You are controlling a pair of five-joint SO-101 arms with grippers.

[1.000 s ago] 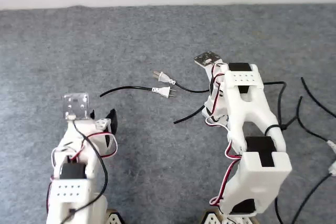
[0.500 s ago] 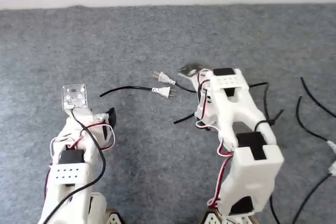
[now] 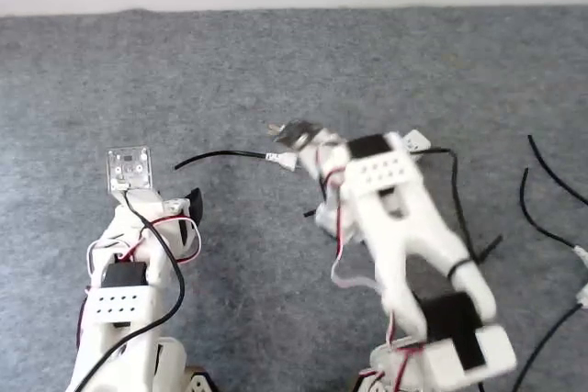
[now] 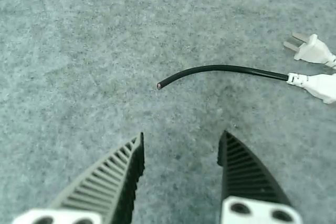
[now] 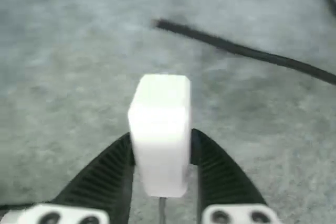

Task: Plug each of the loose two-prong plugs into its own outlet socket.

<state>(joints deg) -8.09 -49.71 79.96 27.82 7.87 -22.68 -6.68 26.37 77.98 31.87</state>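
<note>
Clamping a white rectangular block (image 5: pixel 160 129) between its two black fingers, the right gripper (image 5: pixel 160 142) has its jaws parted only as far as the block is wide. The block stands upright between them above the grey felt desk (image 3: pixel 230 71). From the high view, the right arm (image 3: pixel 395 199) stretches toward the middle of the desk, and its camera board sits right at the two white two-prong plugs. One plug (image 3: pixel 283 161) lies just beside it, and the other plug (image 4: pixel 311 50) is partly covered by it from above. Both plugs lie flat and close together. A black cable (image 4: pixel 220 67) runs from the first plug toward the left arm and ends in a bare cut tip. The left gripper (image 4: pixel 181 156) hangs low over bare felt near that cable tip, its jaws partly open with nothing between them. More loose black cables (image 3: pixel 522 197) lie toward the desk's right edge.
</note>
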